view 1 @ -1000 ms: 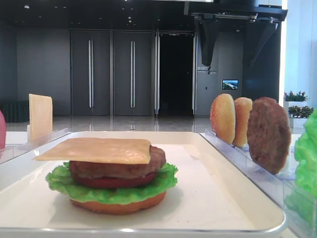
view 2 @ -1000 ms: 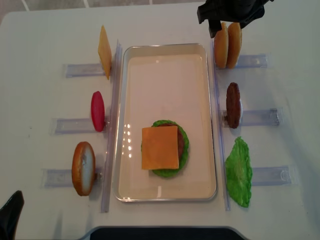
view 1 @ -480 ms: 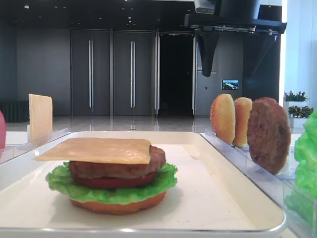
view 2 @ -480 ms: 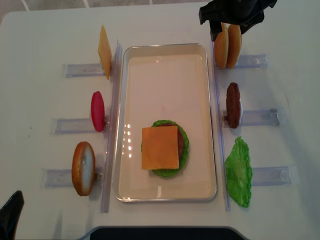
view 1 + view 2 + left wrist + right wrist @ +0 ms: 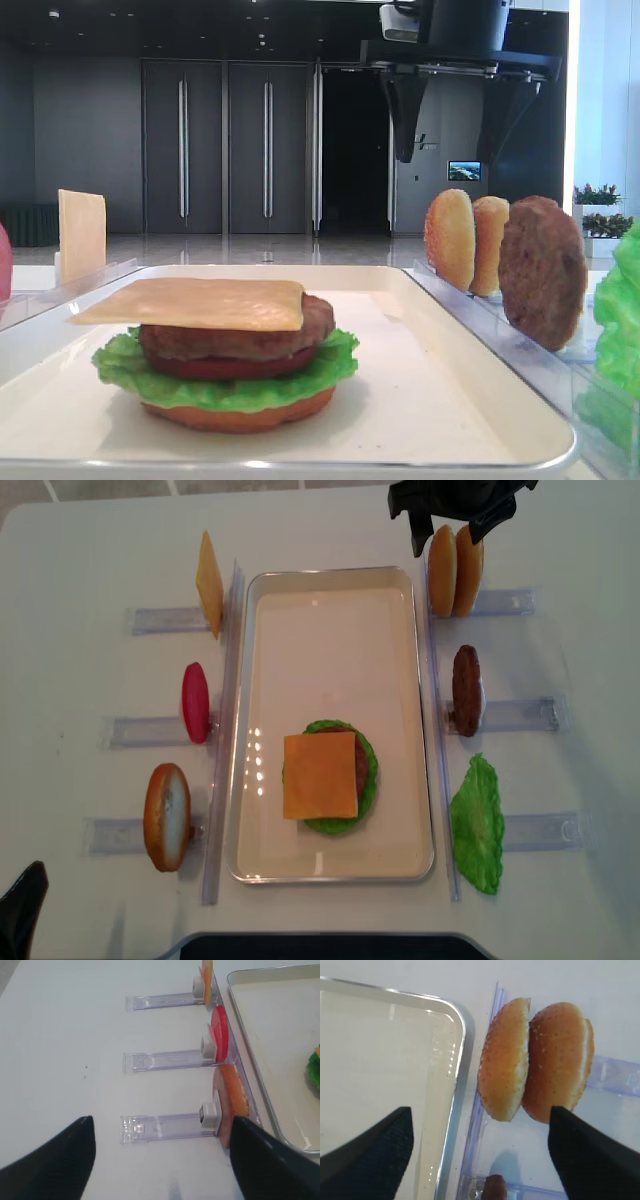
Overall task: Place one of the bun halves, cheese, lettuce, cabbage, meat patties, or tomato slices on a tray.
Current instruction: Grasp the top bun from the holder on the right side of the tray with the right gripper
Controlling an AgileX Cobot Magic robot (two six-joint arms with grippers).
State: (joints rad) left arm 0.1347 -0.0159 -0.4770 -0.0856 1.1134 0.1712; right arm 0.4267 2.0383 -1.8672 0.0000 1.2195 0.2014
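Note:
Two sesame bun halves (image 5: 455, 570) stand on edge side by side in a clear rack right of the tray's far corner; they also show in the right wrist view (image 5: 535, 1065). My right gripper (image 5: 447, 530) hangs open just above them, one finger to each side, touching nothing (image 5: 479, 1112). The white tray (image 5: 335, 575) carries a stack topped by a cheese slice (image 5: 320, 775), over a patty, tomato, lettuce (image 5: 225, 385) and a flat bun bottom. My left gripper (image 5: 161, 1120) is open and empty near the table's front left, beside a rack holding a bun (image 5: 232, 1102).
Left racks hold an upright cheese slice (image 5: 209, 585), a tomato slice (image 5: 195, 702) and a bun (image 5: 167, 816). Right racks hold a meat patty (image 5: 466, 690) and a lettuce leaf (image 5: 478, 825). Clear rails (image 5: 225, 730) run along both long sides of the tray.
My right gripper has shifted slightly left above the bun halves, still open. The left arm and the food have not moved.

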